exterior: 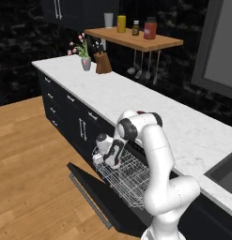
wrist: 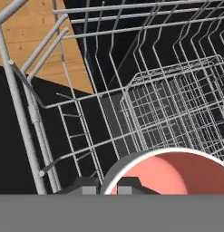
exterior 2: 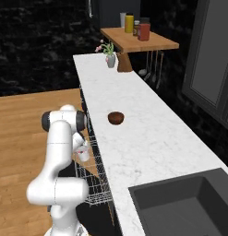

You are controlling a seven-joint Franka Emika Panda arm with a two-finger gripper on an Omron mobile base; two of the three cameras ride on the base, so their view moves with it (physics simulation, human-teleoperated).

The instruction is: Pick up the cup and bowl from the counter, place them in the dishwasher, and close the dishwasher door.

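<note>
**Cup held low over the pulled-out dishwasher rack**

The cup (wrist: 170, 174) sits right at the gripper (wrist: 106, 186), its white rim and coral inside at the bottom of the hand view, with the rim caught between the two dark finger tips (wrist: 84, 186). The pincer is closed narrowly on that rim. From the right base view the cup (exterior 2: 83, 152) shows as a small white cylinder just beside the arm's lower link, hanging over the far end of the wire rack (exterior 2: 94, 182). In the left base view the gripper (exterior: 99, 157) is down at the front left corner of the rack (exterior: 127, 176).

The rack is drawn out of the dishwasher (exterior: 136, 154) and lies above the open door (exterior: 96, 192), which is dropped flat toward the wooden floor (exterior: 28, 164), its grey bar handle (exterior: 89, 200) along the outer edge. Through the hand view, the rack's white wires (wrist: 131, 90) cross over the black door, and a finer mesh basket (wrist: 177, 108) sits inside the rack, beyond the cup.

The bowl (exterior 2: 116, 118) rests on the counter (exterior 2: 152, 138), well apart from the cup, roughly midway along the marble top. Farther along stand a vase of flowers (exterior 2: 110, 57) and a knife block (exterior 2: 123, 62), under a wooden shelf (exterior 2: 138, 42) with jars. A dark sink (exterior 2: 184, 207) is set in the near end of the counter.
</note>
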